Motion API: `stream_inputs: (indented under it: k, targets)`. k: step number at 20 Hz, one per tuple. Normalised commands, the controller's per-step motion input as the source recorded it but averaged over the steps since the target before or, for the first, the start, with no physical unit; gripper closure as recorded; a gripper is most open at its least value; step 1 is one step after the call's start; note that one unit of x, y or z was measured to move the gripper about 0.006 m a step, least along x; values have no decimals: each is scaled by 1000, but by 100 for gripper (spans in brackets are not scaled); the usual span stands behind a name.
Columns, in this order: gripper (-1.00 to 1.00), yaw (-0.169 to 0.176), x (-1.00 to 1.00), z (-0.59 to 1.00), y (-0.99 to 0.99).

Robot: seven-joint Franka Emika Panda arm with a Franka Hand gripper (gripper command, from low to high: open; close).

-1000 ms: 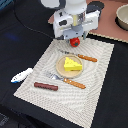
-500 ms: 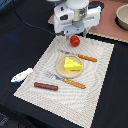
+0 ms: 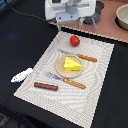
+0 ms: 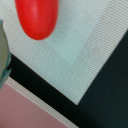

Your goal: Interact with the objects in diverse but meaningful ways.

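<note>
The gripper (image 3: pixel 60 25) hangs at the far edge of the tabletop, above the far corner of the pale woven placemat (image 3: pixel 95 95), and its jaws stand apart. The red tomato (image 3: pixel 74 40) lies on the mat just beside that far corner, a little toward the near edge and toward the exterior view's right of the gripper, so any reach for it would likely be down and slightly inward; in the wrist view the tomato (image 4: pixel 37 19) looks elongated, though motion blur may stretch it, so its long axis stays uncertain. The yellow cheese wedge (image 3: pixel 72 64) sits on the round tan plate (image 3: pixel 60 69) at the mat's middle, its thin end pointing roughly toward the far edge. The brown sausage (image 3: pixel 46 86) lies near the mat's near corner, long axis running along the near edge. The white-and-blue fish-like piece (image 3: pixel 22 75) rests off the mat on the dark top, angled. The beige bowl (image 3: pixel 123 16) stands at the far corner, well apart. 2 pieces of orange-handled cutlery (image 3: pixel 86 58) flank the plate.
</note>
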Motion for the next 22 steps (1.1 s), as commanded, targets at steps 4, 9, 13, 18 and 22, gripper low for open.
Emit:
stream_inputs:
  k: [4, 9, 13, 18, 22]
  targets:
    - [-100, 0, -437, 9, -776]
    - [-100, 0, -411, -5, -824]
    - [-100, 0, -398, -39, -839]
    - [-100, 0, -414, -105, -836]
    - [-100, 0, -431, -136, -826]
